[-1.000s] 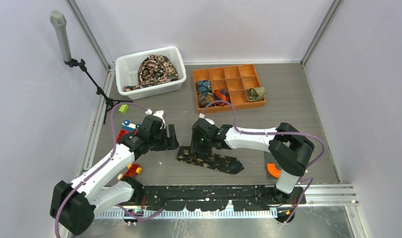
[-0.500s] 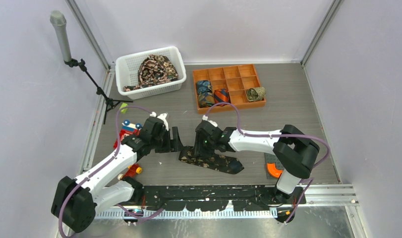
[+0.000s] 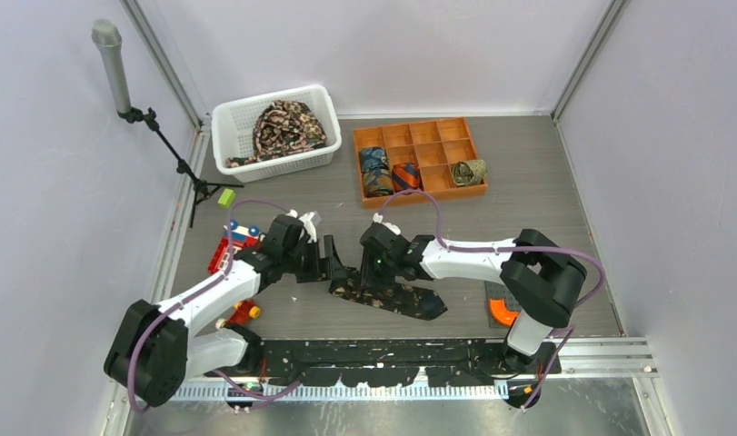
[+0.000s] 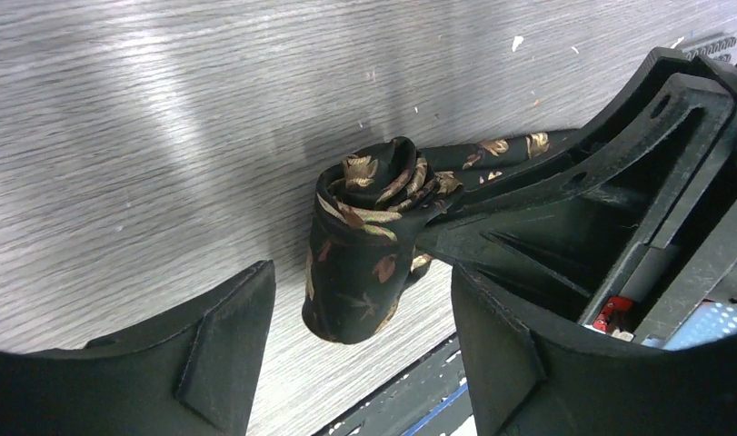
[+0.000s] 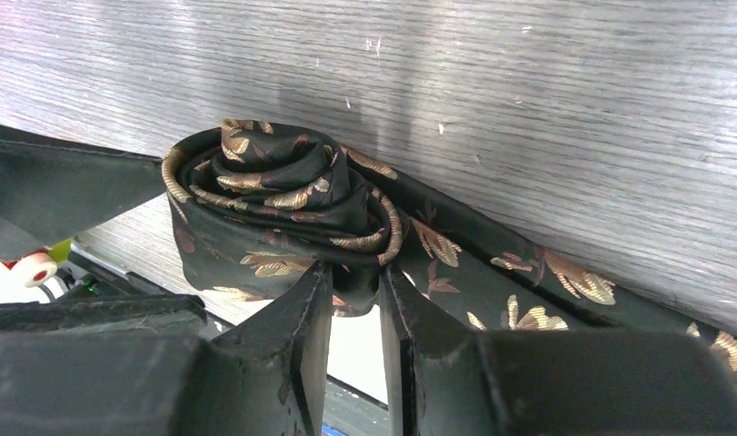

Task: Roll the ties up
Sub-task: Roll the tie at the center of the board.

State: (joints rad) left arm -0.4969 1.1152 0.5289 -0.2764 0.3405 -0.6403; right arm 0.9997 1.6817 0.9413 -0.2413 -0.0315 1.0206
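The grey table [image 3: 528, 200] carries a white basket [image 3: 226, 118] heaped with printed ties [image 3: 283, 127] at the back left. Right of it, an orange tray [image 3: 455, 127] holds 4 rolled ties [image 3: 375, 163]. Mid-table lies the black tie [image 3: 396, 295], its left end wound into a roll [image 5: 273, 200] and its tail stretching right. The right gripper [image 5: 355, 291] is narrowed, pinching the roll's outer wrap. The left gripper [image 4: 360, 282] stands wide, facing the roll from the left without touching it. Toy blocks [image 3: 237, 238] sit beside the left arm.
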